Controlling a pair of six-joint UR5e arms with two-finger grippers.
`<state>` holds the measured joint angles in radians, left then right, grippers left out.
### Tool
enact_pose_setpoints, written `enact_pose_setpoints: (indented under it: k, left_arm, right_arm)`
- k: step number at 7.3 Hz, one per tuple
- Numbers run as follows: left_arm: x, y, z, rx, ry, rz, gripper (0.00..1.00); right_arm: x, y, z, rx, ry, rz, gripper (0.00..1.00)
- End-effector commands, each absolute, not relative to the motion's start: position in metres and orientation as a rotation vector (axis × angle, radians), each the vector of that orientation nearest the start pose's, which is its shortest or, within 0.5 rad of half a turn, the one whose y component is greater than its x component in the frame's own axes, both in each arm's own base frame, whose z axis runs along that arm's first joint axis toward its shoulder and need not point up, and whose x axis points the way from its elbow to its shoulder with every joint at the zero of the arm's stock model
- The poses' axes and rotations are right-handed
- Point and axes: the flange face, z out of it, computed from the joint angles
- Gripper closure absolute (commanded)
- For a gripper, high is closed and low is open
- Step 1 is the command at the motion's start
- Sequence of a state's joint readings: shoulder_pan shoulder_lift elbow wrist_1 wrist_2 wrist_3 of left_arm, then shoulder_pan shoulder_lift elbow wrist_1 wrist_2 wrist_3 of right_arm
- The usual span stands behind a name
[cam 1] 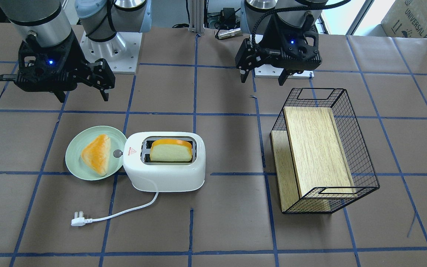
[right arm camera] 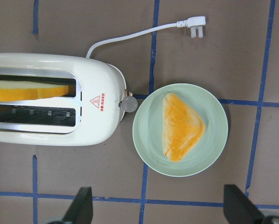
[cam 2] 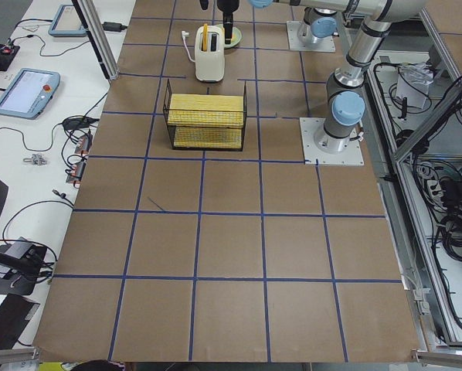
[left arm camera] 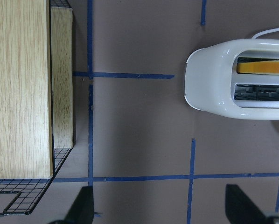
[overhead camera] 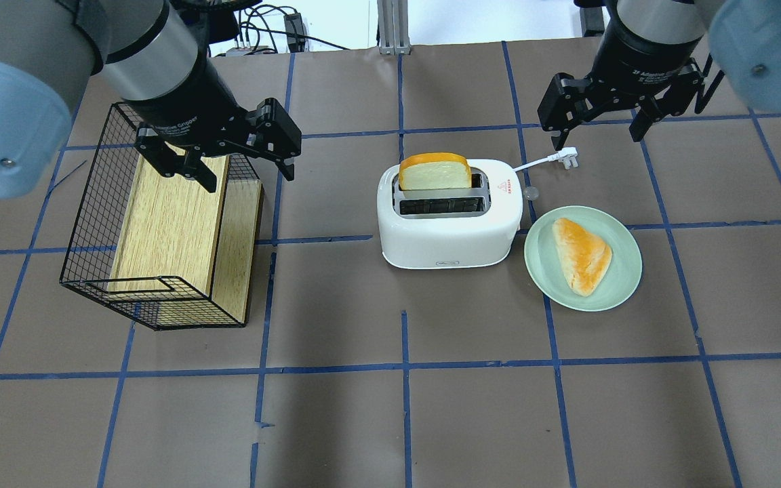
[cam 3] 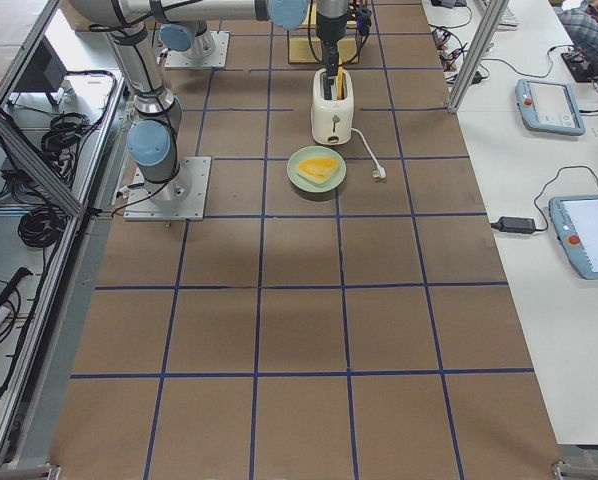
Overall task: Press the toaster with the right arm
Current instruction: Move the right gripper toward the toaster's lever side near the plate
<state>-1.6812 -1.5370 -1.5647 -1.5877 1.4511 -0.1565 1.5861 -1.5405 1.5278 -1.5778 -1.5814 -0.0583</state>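
Note:
The white toaster (cam 1: 165,176) lies mid-table with a bread slice (cam 1: 171,150) standing in one slot. It also shows in the overhead view (overhead camera: 448,240) and the right wrist view (right arm camera: 51,135). Its round grey lever knob (cam 1: 117,152) faces the plate and is up (right arm camera: 128,105). My right gripper (cam 1: 83,97) hangs open and empty above the table, on the robot's side of the plate and the knob end (overhead camera: 596,137). My left gripper (cam 1: 263,81) is open and empty above the table, on the robot's side of the gap between the wire basket and the toaster.
A pale green plate (cam 1: 73,165) with a triangular bread piece (cam 1: 96,154) touches the toaster's knob end. The white cord ends in a plug (cam 1: 78,221). A black wire basket (cam 1: 363,159) holding wooden boards lies on the robot's left side.

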Motion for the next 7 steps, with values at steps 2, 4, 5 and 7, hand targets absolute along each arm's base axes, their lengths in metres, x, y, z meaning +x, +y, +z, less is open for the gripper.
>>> enact_pose_setpoints:
  k: [2,4,5,7]
  left_arm:
    - [-0.1972,-0.4606,0.5063,-0.073,3.262,-0.011,0.00]
    - [-0.1972,-0.4606,0.5063,-0.073,3.262,-0.011,0.00]
    - [-0.1972,-0.4606,0.5063,-0.073,3.262,-0.011,0.00]
    - [-0.1972,-0.4606,0.5063,-0.073,3.262,-0.011,0.00]
  right_arm:
    - [0.1400,-0.5045,0.4936,-0.116,3.150,-0.026,0.00]
    - [0.1400,-0.5040,0.4944,-0.116,3.150,-0.029,0.00]
    - [0.1400,-0.5040,0.4944,-0.116,3.150,-0.029,0.00]
    - [0.1369,-0.5057,0.4921,-0.147,3.149,-0.021,0.00]
